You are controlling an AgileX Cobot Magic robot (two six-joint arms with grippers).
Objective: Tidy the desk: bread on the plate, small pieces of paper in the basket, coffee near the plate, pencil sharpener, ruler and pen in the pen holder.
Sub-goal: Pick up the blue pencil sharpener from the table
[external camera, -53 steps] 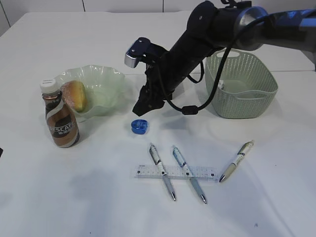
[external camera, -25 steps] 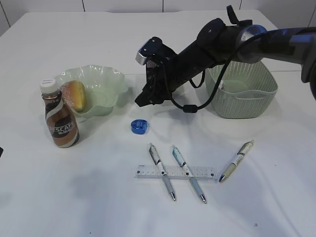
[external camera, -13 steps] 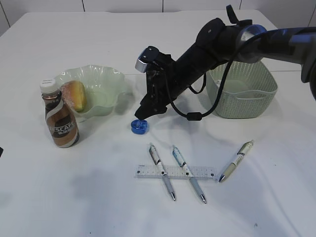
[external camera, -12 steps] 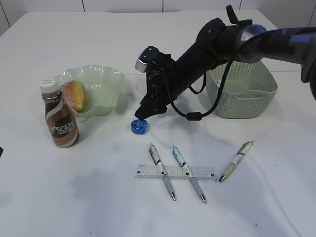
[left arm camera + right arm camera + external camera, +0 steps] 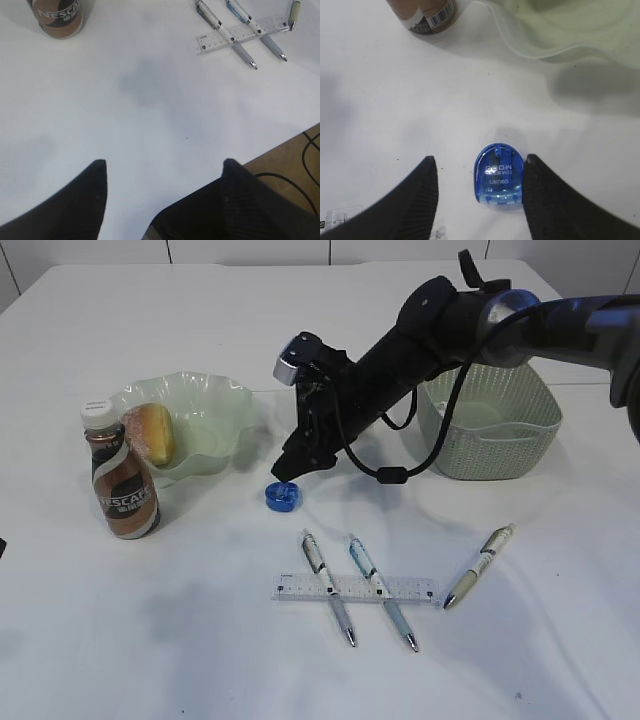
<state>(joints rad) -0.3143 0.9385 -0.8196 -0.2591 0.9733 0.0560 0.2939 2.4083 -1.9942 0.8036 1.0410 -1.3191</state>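
Note:
A blue pencil sharpener (image 5: pixel 282 496) lies on the white table. My right gripper (image 5: pixel 291 470) is lowered over it and open. In the right wrist view the sharpener (image 5: pixel 498 173) sits between the fingers, close against the right finger (image 5: pixel 547 195), apart from the left one. Bread (image 5: pixel 152 432) rests in the green plate (image 5: pixel 215 405), and the coffee bottle (image 5: pixel 122 475) stands beside it. A clear ruler (image 5: pixel 355 589) lies under two pens (image 5: pixel 328 586) (image 5: pixel 382 590); a third pen (image 5: pixel 480 565) lies to the right. My left gripper (image 5: pixel 164 162) hangs open and empty. Pen holder and paper are out of view.
The green basket (image 5: pixel 487 420) stands at the back right, behind my right arm. In the left wrist view the table's edge (image 5: pixel 280 145) runs close by, with floor and a cable beyond it. The coffee bottle (image 5: pixel 57 17) and ruler (image 5: pixel 240 34) lie far ahead.
Over the last second my right gripper came down slightly above the sharpener. Since half a second ago it has held still. Nothing on the table moved.

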